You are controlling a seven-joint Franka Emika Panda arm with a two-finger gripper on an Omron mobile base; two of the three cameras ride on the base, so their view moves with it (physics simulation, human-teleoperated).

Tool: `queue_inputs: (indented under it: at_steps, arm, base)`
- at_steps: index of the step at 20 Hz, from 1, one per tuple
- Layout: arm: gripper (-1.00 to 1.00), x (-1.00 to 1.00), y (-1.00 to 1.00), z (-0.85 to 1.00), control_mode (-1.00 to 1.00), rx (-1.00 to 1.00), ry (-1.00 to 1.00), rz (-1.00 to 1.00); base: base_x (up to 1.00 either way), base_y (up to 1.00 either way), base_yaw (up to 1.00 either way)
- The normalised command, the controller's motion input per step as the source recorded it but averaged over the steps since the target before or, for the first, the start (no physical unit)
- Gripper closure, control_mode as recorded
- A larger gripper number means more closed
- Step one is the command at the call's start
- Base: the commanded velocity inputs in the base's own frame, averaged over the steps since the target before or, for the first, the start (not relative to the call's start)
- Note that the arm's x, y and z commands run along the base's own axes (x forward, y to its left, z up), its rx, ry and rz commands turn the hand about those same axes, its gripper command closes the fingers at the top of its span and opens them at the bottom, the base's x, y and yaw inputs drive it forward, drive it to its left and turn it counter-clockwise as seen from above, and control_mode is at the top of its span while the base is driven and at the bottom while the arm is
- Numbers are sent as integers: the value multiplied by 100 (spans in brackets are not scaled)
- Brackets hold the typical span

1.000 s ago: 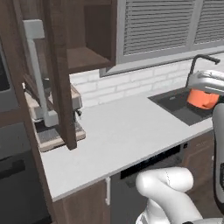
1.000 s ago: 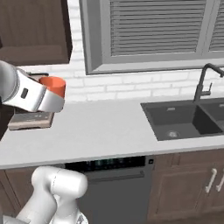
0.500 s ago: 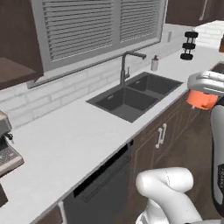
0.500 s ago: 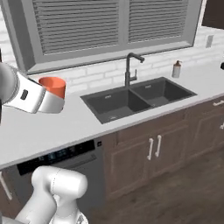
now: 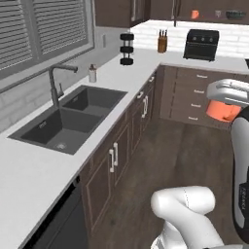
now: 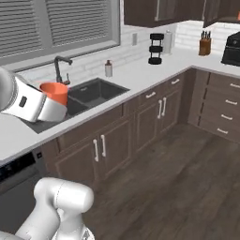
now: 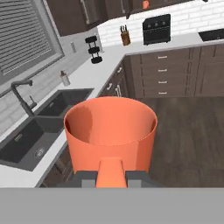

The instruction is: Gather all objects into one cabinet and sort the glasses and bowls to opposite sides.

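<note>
Orange mug: I am carrying the bright orange mug upright in mid-air, its open mouth facing up and its handle pointing back toward my wrist at 6 o'clock in the hand view.
My claw: my gripper is clamping the mug's handle, one dark fingertip pressing on each side of it.
Mug from the base: it is showing at 3 o'clock in the left base view and at 9 o'clock in the right base view, tucked against my white wrist.
Below the mug: the dark sink is lying at 9 o'clock and the wood floor at 3 o'clock.
Far counter: a black countertop oven is sitting at 1 o'clock, with a knife block just beside it.
Cabinet: the dark-brown wall cabinet is hanging at 12 o'clock; a second orange mug and a dark bowl are resting on a shelf well apart from me.
</note>
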Motion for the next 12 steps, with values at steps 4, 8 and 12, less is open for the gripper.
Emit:
queue_inputs:
  at_steps: [4,8,12]
  arm:
    - [100,0,0,0,100,0,0,0]
    - [100,0,0,0,100,0,0,0]
    - [100,0,0,0,100,0,0,0]
  base:
    - [55,-71,-46]
    - [88,-37,-34]
    - [100,-26,-22]
